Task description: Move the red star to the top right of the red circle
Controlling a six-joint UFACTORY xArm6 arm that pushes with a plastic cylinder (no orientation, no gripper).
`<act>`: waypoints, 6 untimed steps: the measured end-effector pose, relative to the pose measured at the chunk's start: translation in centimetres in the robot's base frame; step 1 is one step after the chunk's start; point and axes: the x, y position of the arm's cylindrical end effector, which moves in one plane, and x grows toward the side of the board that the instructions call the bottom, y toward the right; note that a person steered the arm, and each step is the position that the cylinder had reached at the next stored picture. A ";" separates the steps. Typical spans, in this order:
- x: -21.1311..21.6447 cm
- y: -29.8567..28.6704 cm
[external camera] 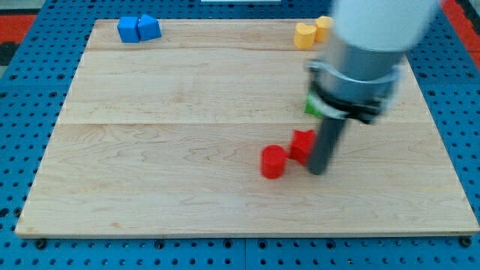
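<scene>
My tip (318,172) touches the right side of the red star (302,145), which sits just right and slightly far of the red circle (274,162) on the tabletop (165,172). No claw shows, only the rod.

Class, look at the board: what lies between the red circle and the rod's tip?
The red star, between the red circle and my tip, in the camera view.

A single camera looks down on the wooden board (225,97) from above and from the side of the view's bottom, tilted so the far edge appears narrower than the near one. It stands far enough off to take in the whole board with a margin of the blue pegboard (22,90) around it. The arm's housing (367,45) looms large and blurred, probably closest to the lens
</scene>
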 end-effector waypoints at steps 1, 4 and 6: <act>-2.4 -10.7; -3.7 1.4; -12.2 -4.6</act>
